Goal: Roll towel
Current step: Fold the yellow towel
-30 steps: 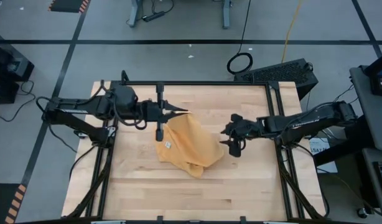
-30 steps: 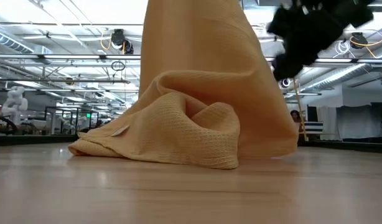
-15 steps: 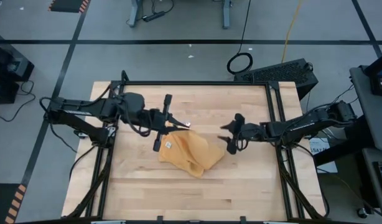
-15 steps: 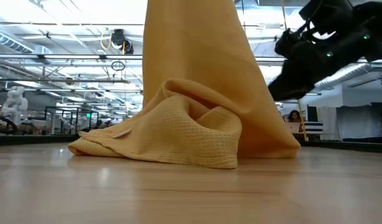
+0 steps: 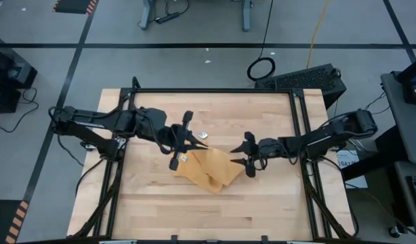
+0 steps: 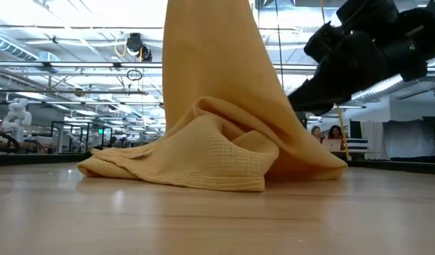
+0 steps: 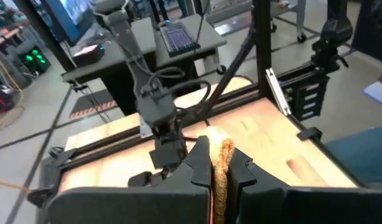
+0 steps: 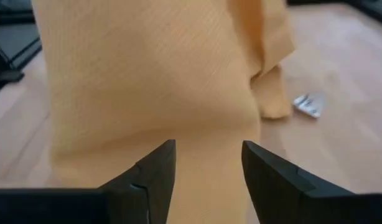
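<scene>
We see the towel (image 5: 209, 171) bunched in a crumpled heap near the middle of the wooden table (image 5: 262, 210), with one part of it drawn up off the surface. From the low view the mustard cloth (image 6: 210, 92) rises in a tall column out of the top of the picture, while the rest lies folded in a loose mound on the wood. The left gripper (image 5: 198, 143) sits just to the far left of the heap, and its jaws are together, clamped on a twisted edge of the towel (image 7: 225, 163) that shows between the dark fingers (image 7: 200, 163) in the left wrist view. The right gripper (image 5: 240, 155) reaches in from the right and stands at the right edge of the cloth, well above the table. Its jaws are apart, with the hanging fabric (image 8: 147, 81) directly in front of them and filling the gap between the two fingers (image 8: 155, 168); we cannot tell whether they touch it. A small pale object (image 5: 202, 135) lies on the table just beyond the left gripper.
</scene>
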`<action>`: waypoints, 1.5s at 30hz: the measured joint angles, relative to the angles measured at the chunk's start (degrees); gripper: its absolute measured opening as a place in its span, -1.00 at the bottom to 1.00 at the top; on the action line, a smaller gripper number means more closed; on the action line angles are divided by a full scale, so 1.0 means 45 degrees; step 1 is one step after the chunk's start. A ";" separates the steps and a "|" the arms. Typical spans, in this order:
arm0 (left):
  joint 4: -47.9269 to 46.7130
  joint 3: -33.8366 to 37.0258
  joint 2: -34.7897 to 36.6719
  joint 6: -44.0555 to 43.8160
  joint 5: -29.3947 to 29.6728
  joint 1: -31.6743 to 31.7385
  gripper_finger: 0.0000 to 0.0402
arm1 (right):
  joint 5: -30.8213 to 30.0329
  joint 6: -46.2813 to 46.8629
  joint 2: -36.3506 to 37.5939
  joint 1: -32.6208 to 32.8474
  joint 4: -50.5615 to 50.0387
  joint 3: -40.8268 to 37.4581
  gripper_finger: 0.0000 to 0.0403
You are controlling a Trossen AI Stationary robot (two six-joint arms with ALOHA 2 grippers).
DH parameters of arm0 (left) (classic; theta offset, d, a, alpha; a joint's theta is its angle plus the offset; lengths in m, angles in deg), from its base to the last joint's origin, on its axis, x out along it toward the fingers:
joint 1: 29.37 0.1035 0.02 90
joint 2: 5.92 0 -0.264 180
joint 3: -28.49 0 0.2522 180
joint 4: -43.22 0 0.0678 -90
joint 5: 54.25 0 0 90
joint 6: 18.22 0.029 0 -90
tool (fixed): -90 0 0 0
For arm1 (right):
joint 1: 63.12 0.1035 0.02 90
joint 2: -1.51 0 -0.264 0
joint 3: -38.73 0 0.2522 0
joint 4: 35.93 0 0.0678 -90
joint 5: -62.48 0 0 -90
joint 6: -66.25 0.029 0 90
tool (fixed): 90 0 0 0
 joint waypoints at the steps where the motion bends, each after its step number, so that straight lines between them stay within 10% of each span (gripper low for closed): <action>1: -0.0242 0.0000 -0.0013 -0.0016 -0.0007 -0.0116 -0.98 | -0.0018 0.0008 -0.0265 0.0041 -0.0003 0.0045 -0.15; 16: -0.1257 0.0276 -0.0310 -0.0529 0.0089 -0.0965 -0.98 | 0.5508 0.2024 -0.1266 0.0621 -0.0084 0.0075 -0.19; 38: -0.3172 0.1627 -0.0324 -0.1081 -0.0891 -0.2354 -0.98 | -0.1388 0.2615 0.1251 0.0586 -0.5837 0.0068 -0.18; 45: -0.3187 0.1627 -0.0324 -0.1357 -0.0397 -0.2380 -0.98 | 0.0096 0.2915 0.0107 0.0625 -0.5405 0.0063 -0.20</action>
